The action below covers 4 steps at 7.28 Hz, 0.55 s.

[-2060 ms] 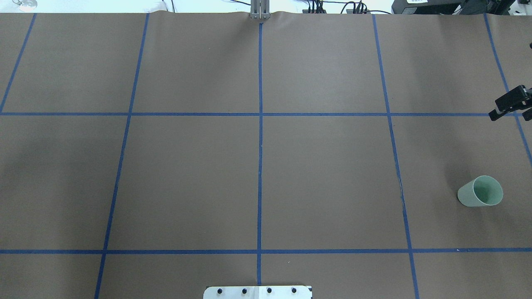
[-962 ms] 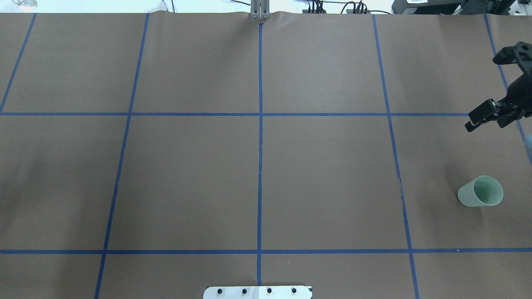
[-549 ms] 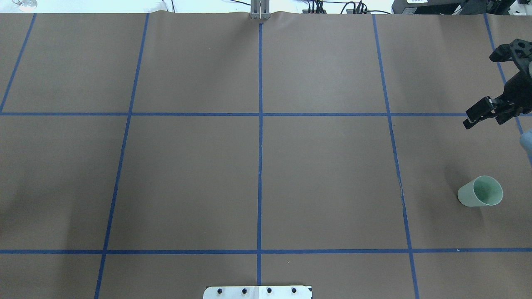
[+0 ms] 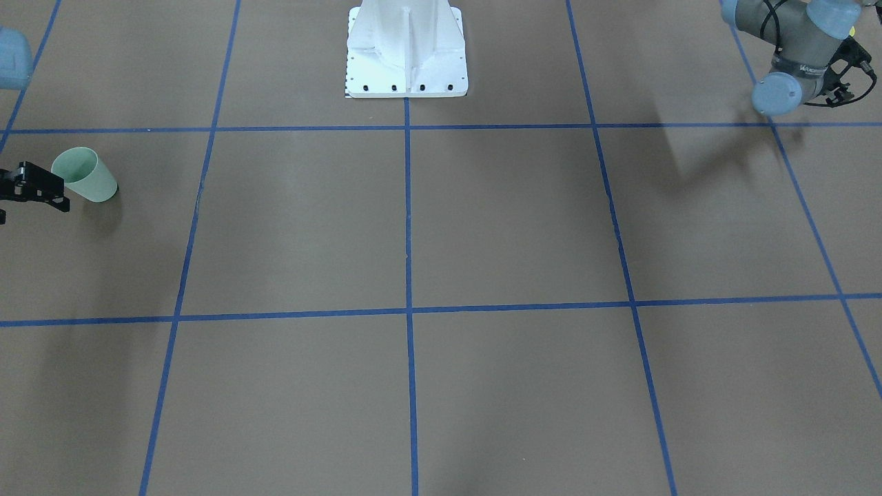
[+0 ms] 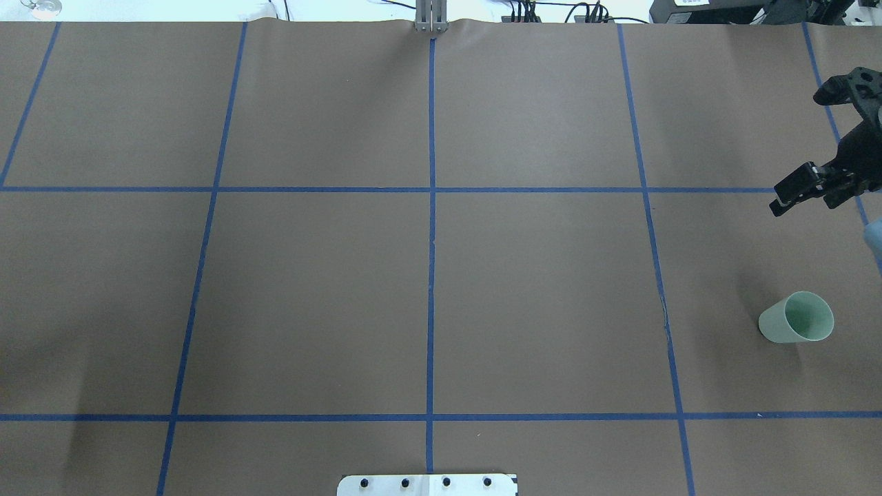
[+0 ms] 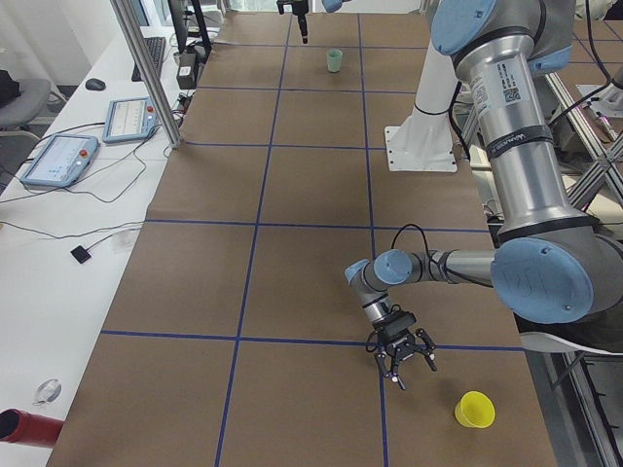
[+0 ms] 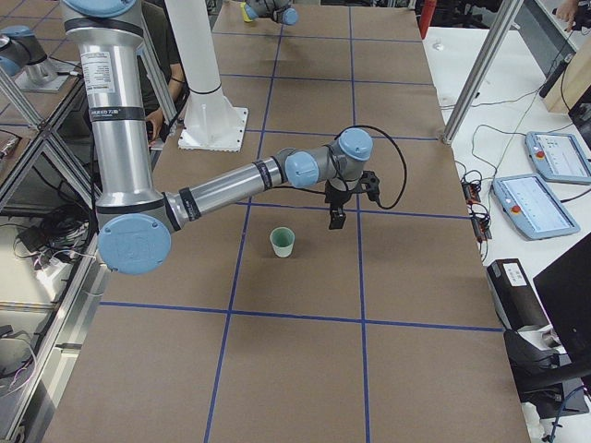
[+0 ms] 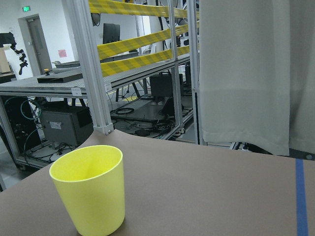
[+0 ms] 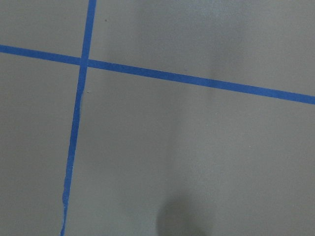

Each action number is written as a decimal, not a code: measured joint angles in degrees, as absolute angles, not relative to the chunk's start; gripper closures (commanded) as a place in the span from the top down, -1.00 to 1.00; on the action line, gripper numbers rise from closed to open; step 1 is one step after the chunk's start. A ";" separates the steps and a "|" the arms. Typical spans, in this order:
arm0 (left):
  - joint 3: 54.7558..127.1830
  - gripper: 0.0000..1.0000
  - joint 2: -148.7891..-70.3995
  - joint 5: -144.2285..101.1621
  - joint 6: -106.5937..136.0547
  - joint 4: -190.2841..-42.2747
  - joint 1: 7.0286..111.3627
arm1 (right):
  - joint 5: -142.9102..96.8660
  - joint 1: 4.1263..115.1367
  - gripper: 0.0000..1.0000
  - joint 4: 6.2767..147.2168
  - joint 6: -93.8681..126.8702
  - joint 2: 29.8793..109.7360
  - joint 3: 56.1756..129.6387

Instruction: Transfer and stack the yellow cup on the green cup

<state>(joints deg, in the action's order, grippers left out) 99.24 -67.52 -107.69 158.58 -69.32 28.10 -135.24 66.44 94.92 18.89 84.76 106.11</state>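
Here the yellow cup stands upright on the table at the robot's left end, near the left gripper, whose fingers are spread. Well apart, the green cup stands upright at the right end, near the right gripper, whose fingers are spread and hold nothing.

The yellow cup and green cup look smooth plastic; the table wears matt brown paper.
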 measured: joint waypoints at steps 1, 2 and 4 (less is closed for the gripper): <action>98.63 0.98 -67.41 -110.06 159.78 -69.34 26.80 | -135.26 66.29 1.00 94.92 18.89 84.77 106.07; 97.79 0.98 -67.34 -111.92 160.49 -69.34 25.75 | -135.26 66.12 1.00 94.92 18.90 84.73 106.03; 95.49 0.98 -67.13 -113.44 161.10 -69.78 24.57 | -135.38 65.78 1.00 94.92 18.95 84.69 106.01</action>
